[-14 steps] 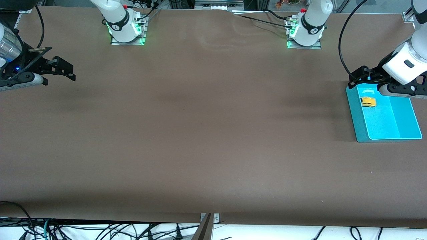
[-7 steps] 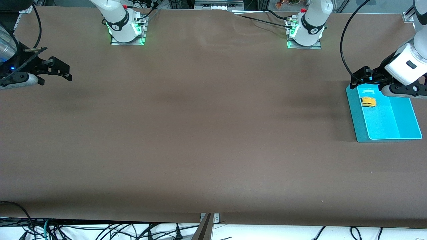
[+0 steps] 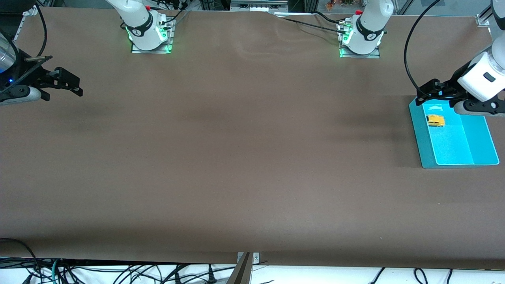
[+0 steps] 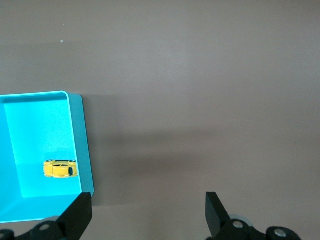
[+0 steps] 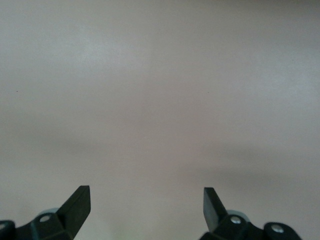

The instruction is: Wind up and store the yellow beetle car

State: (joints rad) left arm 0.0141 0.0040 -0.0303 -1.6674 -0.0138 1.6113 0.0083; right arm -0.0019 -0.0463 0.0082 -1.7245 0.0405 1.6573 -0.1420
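Even overhead light; soft shadows; sharp

Robotics lab. Two arm bases (image 3: 149,33) bolted to brown worktop (image 3: 236,157), green status lights lit. Loose cables (image 3: 118,272) along worktop edge, alu framing at top.

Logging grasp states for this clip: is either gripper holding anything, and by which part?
Nothing is held. The left gripper and right gripper are open and empty; the yellow beetle car lies in the blue tray.

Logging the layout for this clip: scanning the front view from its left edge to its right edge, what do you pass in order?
right tool, open over bare table at the right arm's end → right arm's base → left arm's base → yellow beetle car lying in the teal tray. The left tool, open, overlaps the tray's farther end, so it is left unordered.
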